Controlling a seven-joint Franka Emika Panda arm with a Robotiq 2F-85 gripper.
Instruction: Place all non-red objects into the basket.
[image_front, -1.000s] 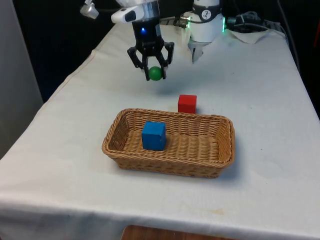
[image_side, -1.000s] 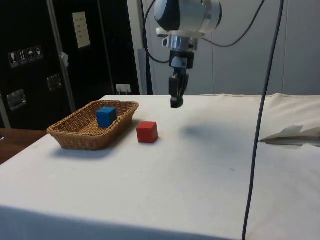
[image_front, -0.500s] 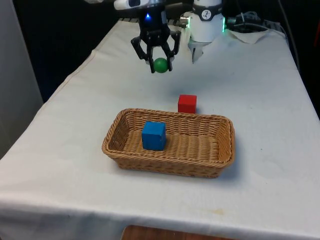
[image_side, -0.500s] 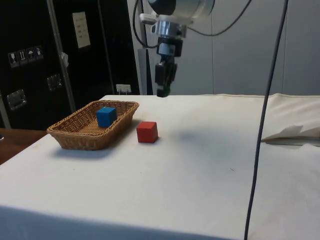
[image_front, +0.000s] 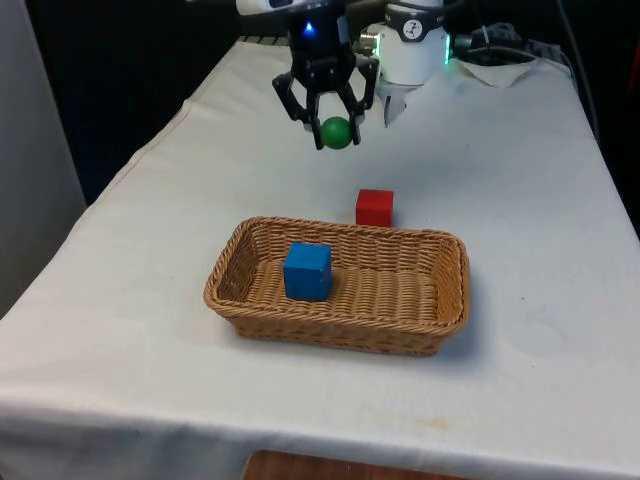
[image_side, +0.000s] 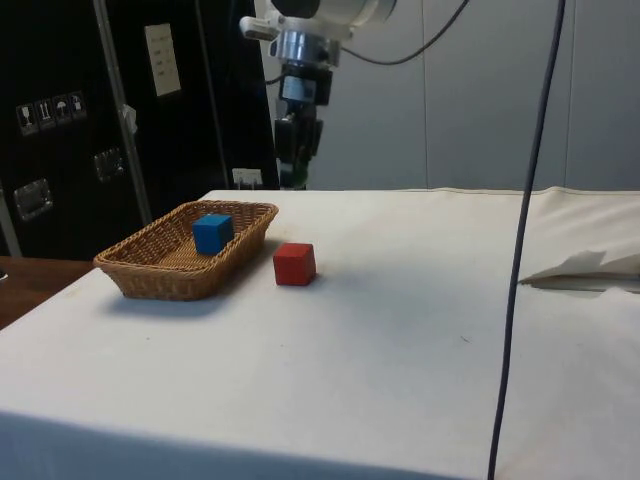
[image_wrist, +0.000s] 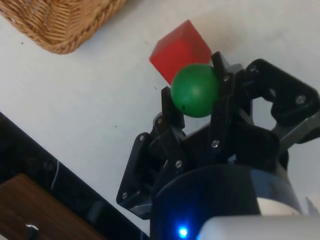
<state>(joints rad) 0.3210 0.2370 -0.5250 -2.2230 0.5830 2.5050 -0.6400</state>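
Hanging high above the white-clothed desk (image_front: 520, 330), the black two-finger claw (image_front: 336, 128) is clamped on a small green ball (image_front: 336, 132), a finger pressing on either side of it as the wrist view makes plain (image_wrist: 195, 90); the ball is carried clear of the cloth, presumably so it can travel over the rim of the rectangular woven wicker basket (image_front: 452, 300) rather than be pushed along the desk. That basket lies below the claw and nearer the front camera, and a blue cube (image_front: 307, 271) already rests inside it, towards the end at the front view's left. A red cube (image_front: 374, 207) sits on the cloth between the claw and the basket, just beside the basket's far wall and outside it, which suits a task that leaves red things out. By my judgement the ball is the last non-red piece to go in. No brand, label or readable writing appears on the ball, the cubes or the basket.
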